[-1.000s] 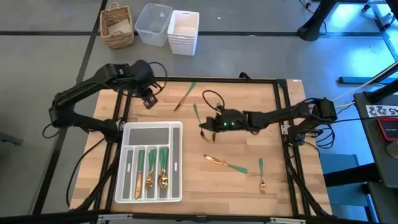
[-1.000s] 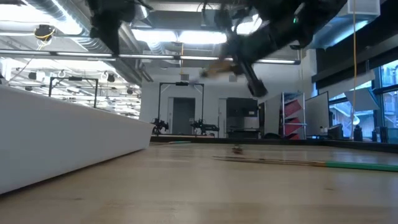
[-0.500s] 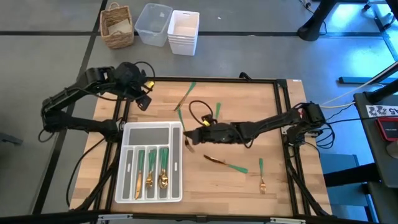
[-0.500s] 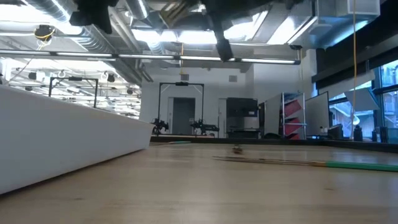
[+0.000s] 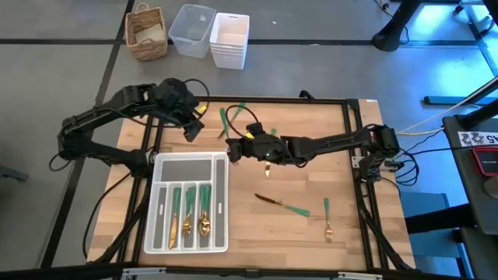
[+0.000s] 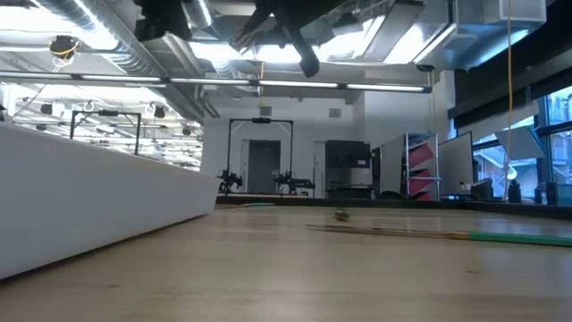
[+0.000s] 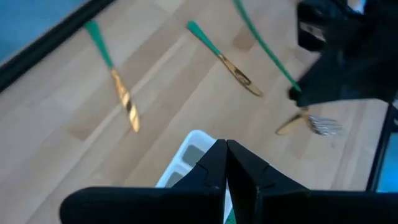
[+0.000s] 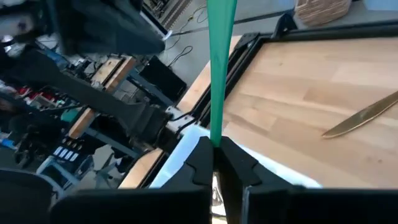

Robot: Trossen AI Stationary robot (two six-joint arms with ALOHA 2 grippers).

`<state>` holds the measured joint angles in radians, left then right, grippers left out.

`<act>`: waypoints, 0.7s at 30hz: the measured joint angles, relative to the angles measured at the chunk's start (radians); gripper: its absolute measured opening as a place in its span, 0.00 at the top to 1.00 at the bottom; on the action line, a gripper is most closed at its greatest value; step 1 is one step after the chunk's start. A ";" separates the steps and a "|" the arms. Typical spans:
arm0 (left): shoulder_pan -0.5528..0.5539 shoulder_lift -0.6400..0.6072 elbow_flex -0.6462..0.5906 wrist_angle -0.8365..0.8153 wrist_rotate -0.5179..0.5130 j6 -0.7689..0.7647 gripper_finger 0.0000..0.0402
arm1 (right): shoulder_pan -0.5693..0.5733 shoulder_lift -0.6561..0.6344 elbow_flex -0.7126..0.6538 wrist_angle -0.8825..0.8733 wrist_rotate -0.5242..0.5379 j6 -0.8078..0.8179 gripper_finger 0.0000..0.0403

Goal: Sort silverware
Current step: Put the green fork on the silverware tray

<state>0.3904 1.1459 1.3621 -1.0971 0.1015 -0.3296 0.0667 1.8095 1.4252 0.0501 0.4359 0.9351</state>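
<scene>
Right end effector (image 5: 231, 148) clamped shut on a green-handled gold fork (image 7: 307, 119), raised over the light wooden bench (image 5: 311, 140) just beside the far right corner of the white compartmented tray (image 5: 160, 167). Left end effector (image 5: 192, 130) fully closed and empty, hovering beyond the middle of the tray's far edge. Inside the tray, several gold-headed green-handled pieces (image 5: 190, 211) standing in the narrow slots. On the bench: a knife (image 5: 235, 117) at the far middle, a knife (image 5: 282, 204) at the near right, and a small fork (image 5: 327, 220) further right.
</scene>
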 joint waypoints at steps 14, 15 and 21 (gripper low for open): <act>0.008 0.171 0.000 0.161 0.010 0.181 0.99 | -0.017 0.010 -0.001 -0.078 -0.007 -0.002 0.99; 0.011 0.178 0.000 0.167 0.007 0.176 0.99 | -0.016 0.010 -0.001 -0.081 -0.004 -0.002 0.99; 0.028 0.206 0.000 0.117 0.009 0.182 0.97 | -0.016 0.010 -0.001 -0.090 0.019 -0.002 0.99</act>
<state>0.4184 1.3516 1.3617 -0.9799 0.1106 -0.1478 0.0505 1.8194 1.4242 -0.0399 0.4545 0.9333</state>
